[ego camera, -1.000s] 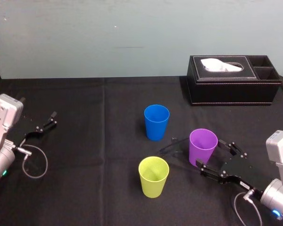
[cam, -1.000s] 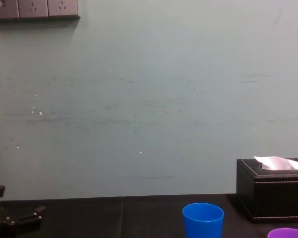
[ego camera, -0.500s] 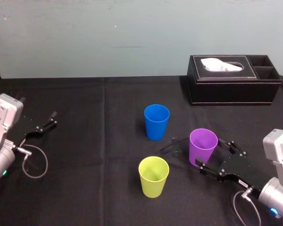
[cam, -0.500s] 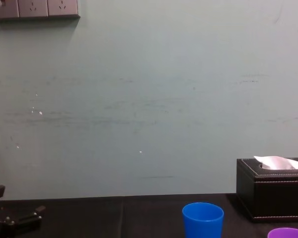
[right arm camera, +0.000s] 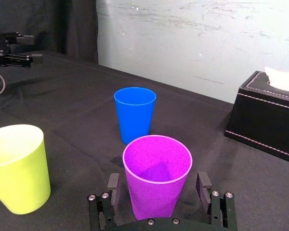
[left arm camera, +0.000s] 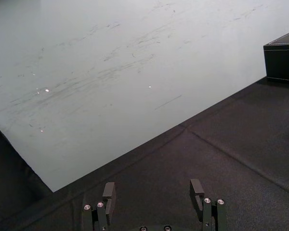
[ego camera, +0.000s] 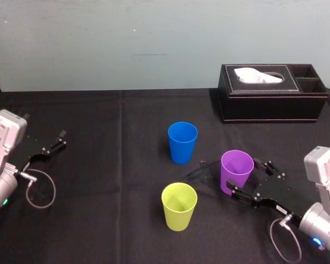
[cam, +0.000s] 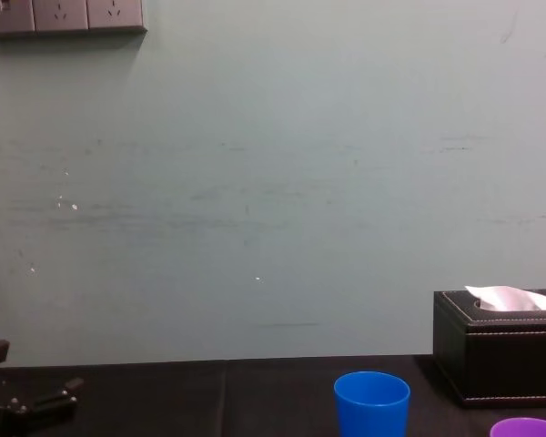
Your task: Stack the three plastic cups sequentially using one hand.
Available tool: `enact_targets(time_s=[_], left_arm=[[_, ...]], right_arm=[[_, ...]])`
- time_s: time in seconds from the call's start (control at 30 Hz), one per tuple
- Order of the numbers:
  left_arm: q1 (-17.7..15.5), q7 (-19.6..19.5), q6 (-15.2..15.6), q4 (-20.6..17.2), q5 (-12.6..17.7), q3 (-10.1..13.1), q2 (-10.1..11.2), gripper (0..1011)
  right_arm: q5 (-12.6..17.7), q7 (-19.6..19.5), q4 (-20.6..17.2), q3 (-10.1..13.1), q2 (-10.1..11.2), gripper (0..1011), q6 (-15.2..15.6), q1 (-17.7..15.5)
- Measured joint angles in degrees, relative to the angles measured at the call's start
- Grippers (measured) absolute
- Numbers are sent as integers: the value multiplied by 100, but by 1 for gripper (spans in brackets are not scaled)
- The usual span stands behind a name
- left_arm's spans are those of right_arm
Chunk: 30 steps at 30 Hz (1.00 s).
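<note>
Black cloth (ego camera: 99,214) covers the table under a pale wall, and all three cups stand upright on it, mouths up, apart from one another. What matters to me is the purple cup (ego camera: 236,169): it sits directly between the spread fingers of the right gripper (right arm camera: 158,177), which reaches in low from the right with the cup's long axis standing straight up across its grip. From the right wrist view I see a slim gap on each side of the cup, so the hand is released and not gripping yet. The blue cup (ego camera: 182,142) lies beyond the purple one and somewhat to its left; the yellow-green cup (ego camera: 179,205) is to its left and nearer the robot. The left gripper (left arm camera: 153,192) is parked far off at the table's left, fingers apart and holding nothing, so the right arm is plainly the nearer. The gripper body hides the purple cup's base from me, and the chest view cuts that cup down to a sliver of rim. A black tissue box (ego camera: 272,92) stands well behind.
</note>
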Motion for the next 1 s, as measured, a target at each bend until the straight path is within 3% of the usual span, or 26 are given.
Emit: enact_targets(time_s=[1.0], left_arm=[[0,0,0,0,0,0,0,1010]], right_arm=[[95,52,277,-170,-166,1003,189,369]])
